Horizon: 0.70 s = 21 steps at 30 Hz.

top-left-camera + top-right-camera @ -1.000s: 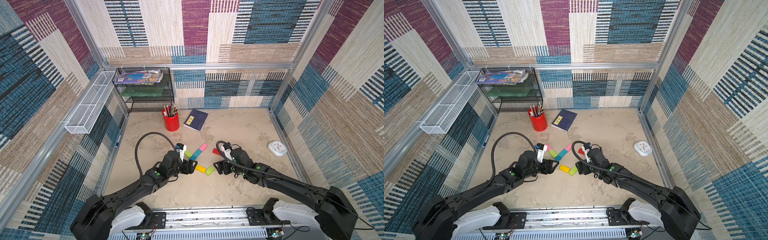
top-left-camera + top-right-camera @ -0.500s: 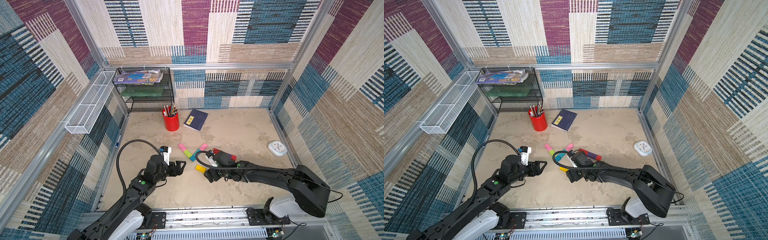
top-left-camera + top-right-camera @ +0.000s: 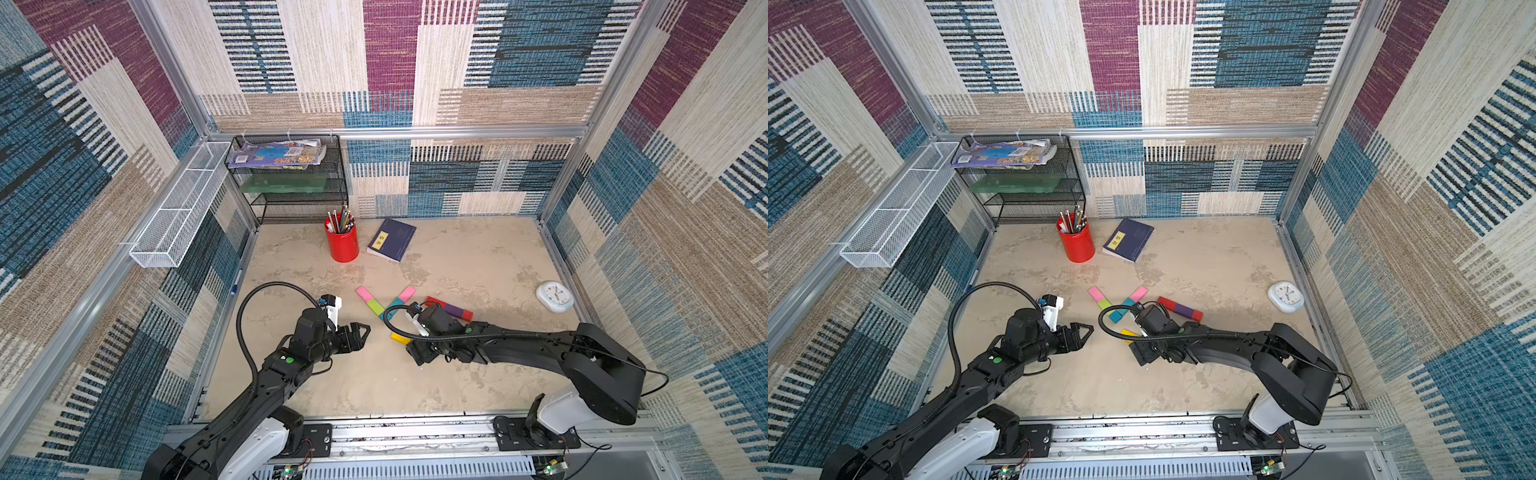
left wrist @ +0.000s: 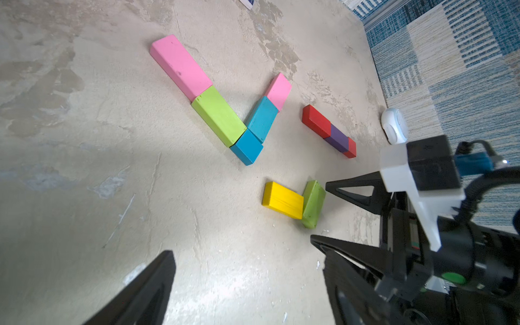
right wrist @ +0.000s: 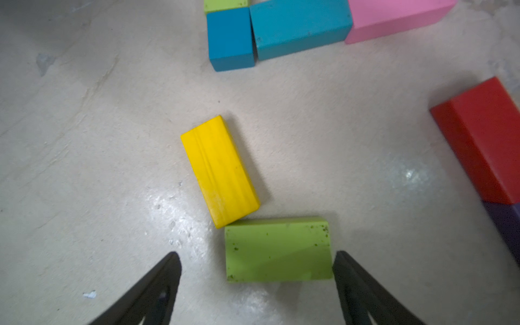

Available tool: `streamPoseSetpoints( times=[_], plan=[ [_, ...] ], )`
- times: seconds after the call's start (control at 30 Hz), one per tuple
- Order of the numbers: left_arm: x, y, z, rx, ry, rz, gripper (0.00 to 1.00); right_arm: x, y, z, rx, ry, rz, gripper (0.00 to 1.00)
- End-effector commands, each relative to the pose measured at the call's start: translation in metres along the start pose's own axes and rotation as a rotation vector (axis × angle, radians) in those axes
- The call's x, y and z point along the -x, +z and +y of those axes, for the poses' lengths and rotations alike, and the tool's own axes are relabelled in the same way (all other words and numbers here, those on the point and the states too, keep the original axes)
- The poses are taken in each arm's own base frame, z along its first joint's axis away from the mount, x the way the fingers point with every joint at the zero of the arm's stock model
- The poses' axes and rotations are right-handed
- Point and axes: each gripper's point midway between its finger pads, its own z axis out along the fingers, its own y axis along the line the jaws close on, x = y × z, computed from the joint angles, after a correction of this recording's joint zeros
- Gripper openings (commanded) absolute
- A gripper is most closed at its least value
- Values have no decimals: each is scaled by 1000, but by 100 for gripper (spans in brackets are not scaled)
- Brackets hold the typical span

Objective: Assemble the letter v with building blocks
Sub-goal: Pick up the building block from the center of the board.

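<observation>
Building blocks lie in a V: pink (image 4: 180, 66), lime green (image 4: 218, 115), a teal square (image 4: 247, 146) at the tip, then teal (image 4: 261, 118) and pink (image 4: 278, 90). To its right is a red-purple-red row (image 4: 329, 130). A yellow block (image 5: 219, 171) and a second lime block (image 5: 278, 249) touch at a corner in front of the V. My right gripper (image 5: 256, 254) is open, the lime block just ahead of its fingertips, nearer one finger. My left gripper (image 3: 361, 332) is open and empty over bare floor, left of the blocks.
A red pencil cup (image 3: 341, 243) and a navy book (image 3: 392, 240) stand behind the V. A white clock (image 3: 555, 296) lies by the right wall. A black mesh shelf (image 3: 291, 183) and a white wire basket (image 3: 178, 212) are at the back left.
The right gripper came down toward the lime block in front. The left one moved off to the left, and the V's pink and lime arm came into view. Both stayed open.
</observation>
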Motion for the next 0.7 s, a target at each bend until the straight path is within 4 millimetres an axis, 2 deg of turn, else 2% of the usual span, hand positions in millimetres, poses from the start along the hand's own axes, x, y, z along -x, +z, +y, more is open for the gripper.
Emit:
streamPoseSetpoints(
  times=[0.0,0.33,0.43,0.67],
  plan=[
    [2,1,-3,-26,-30,-11,86,5,-1,-4,-25,-2,-13,88],
    [0,2,-1,-23,-34,-8,86,-10,16,2,12,6,84,87],
    [0,3,0,-23,-34,-7,86,-13,17,3,21,10,95,83],
    [-1,4,0,-27,-32,-3,86,-21,23,0,-14,13,155,67]
  ],
)
